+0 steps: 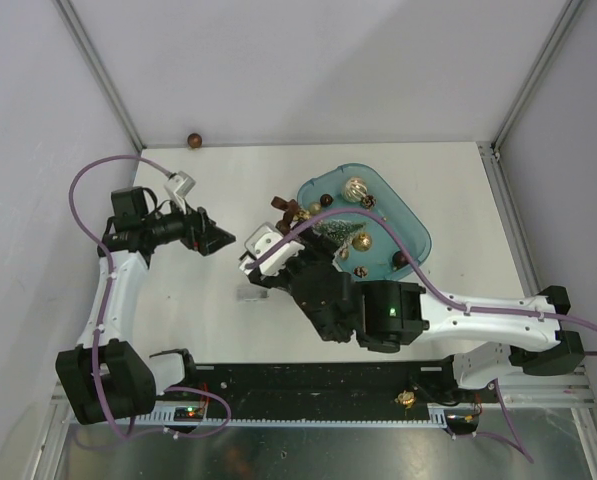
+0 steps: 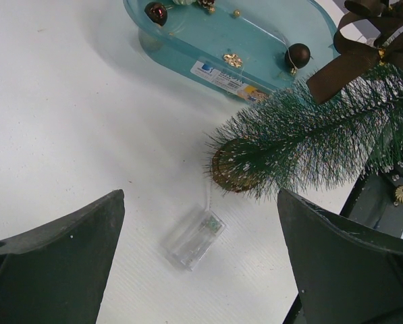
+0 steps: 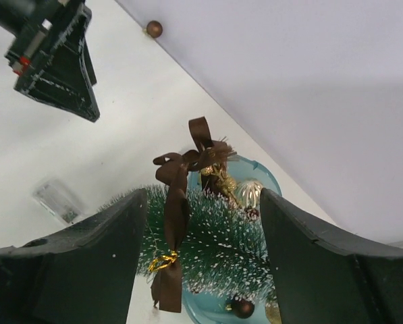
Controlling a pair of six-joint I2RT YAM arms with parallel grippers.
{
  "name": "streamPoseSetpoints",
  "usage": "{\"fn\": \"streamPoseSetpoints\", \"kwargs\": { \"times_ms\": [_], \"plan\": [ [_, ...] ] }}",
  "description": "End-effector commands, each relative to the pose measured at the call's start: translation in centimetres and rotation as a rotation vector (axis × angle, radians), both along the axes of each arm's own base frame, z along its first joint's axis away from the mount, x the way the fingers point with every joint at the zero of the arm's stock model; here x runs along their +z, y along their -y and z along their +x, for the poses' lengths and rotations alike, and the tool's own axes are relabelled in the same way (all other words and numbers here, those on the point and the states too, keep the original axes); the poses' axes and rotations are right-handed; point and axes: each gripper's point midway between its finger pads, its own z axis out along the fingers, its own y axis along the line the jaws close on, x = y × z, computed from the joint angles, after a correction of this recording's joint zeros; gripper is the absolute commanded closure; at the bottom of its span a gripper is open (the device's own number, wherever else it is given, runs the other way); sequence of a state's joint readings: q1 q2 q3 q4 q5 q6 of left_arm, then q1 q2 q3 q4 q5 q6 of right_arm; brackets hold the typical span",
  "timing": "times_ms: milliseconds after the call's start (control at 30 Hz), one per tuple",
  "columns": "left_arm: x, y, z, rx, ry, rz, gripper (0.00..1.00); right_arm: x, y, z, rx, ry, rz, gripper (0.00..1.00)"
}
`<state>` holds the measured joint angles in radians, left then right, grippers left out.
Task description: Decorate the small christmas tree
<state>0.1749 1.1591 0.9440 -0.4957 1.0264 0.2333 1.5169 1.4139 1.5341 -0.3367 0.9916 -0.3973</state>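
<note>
While the left gripper (image 1: 221, 241) is wide open and empty, the right gripper (image 3: 203, 196) has its fingers apart at the small christmas tree (image 2: 302, 142) — touching or not, I cannot tell — just beside the teal tray (image 2: 187, 54).

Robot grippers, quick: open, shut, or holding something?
Left gripper: open, empty.
Right gripper: open, jaws apart at the small green frosted bottle-brush christmas tree; touching it or not, I cannot tell.
</note>
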Motion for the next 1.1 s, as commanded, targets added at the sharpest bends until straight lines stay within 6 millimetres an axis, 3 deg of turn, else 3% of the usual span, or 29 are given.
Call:
{"fn": "streamPoseSetpoints", "kwargs": {
  "times_ms": [0, 167, 300, 433, 567, 600, 667, 733, 867, 933, 1067],
  "plan": [
    [1.2, -0.5, 0.5, 0.02, 0.008, -0.025, 0.0, 6.5, 1.5, -0.7, 0.004, 0.036, 0.175, 0.26],
    [1.3, -1.7, 1.9, 0.089, -0.047, -0.045, 0.0, 9.6, 2.7, -1.5, 0.008, 0.05, 0.245, 0.15],
    [1.1, -3.1, 2.9, 0.176, -0.067, -0.015, 0.0, 12.5, 5.2, -1.7, -0.038, 0.072, 0.322, 0.06],
    [0.3, -4.9, 3.8, 0.281, -0.069, 0.07, 0.0, 14.8, 11.5, 0.6, -0.183, 0.063, 0.478, 0.01],
    [-0.2, -6.3, 3.9, 0.353, -0.071, 0.129, 0.0, 15.4, 20.2, 3.6, -0.294, 0.015, 0.773, 0.01],
    [-0.1, -6.5, 3.8, 0.362, -0.062, 0.138, 0.0, 14.8, 22.7, 4.1, -0.344, 0.021, 0.834, 0.01],
    [-0.1, -6.9, 3.6, 0.383, -0.054, 0.156, 0.0, 12.9, 25.6, 4.9, -0.426, 0.024, 0.875, 0.01],
    [-0.1, -7.4, 3.6, 0.409, -0.047, 0.176, 0.0, 11.0, 26.1, 6.2, -0.475, -0.012, 0.85, 0.01],
    [0.1, -8.0, 3.6, 0.437, -0.034, 0.202, 0.0, 5.6, 25.8, 11.3, -0.55, -0.201, 0.739, 0.01],
    [0.2, -8.2, 3.5, 0.449, -0.028, 0.208, 0.0, 3.3, 26.6, 13.3, -0.571, -0.274, 0.749, 0.01],
    [0.7, -8.6, 3.3, 0.471, -0.004, 0.223, 0.0, 0.0, 30.9, 16.0, -0.654, -0.301, 0.817, 0.01]
  ]
}}
